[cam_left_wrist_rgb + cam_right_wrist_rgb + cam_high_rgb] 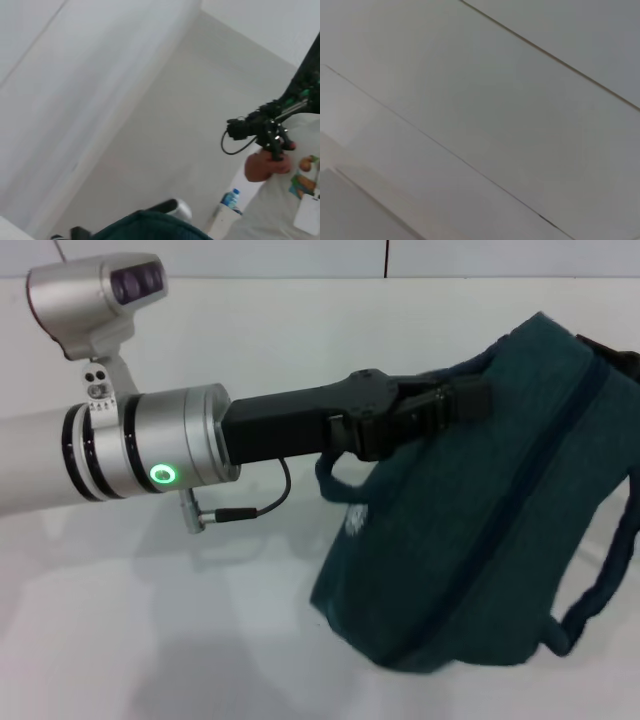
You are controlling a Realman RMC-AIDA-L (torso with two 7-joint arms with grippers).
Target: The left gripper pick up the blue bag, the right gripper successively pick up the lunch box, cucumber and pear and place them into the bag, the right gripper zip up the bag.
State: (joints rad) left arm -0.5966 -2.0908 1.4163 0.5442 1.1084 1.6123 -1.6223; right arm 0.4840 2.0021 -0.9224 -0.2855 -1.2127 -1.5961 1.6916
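Note:
The blue bag [470, 520] hangs tilted at the right of the head view. Its long zipper [530, 480] runs diagonally and looks closed. My left gripper [462, 398] reaches in from the left and is shut on the bag's upper edge beside a loop handle [335, 480], holding the bag off the table. A dark part [612, 352] behind the bag's top right corner may be my right gripper. The bag's top also shows in the left wrist view [150, 227]. The lunch box, cucumber and pear are out of view.
The white table [150, 620] lies below the bag. A second handle [600, 590] hangs at the bag's right. The left wrist view shows a person in a white shirt [280, 200] holding a black device [260, 130], and a water bottle [230, 199]. The right wrist view shows only wall panels.

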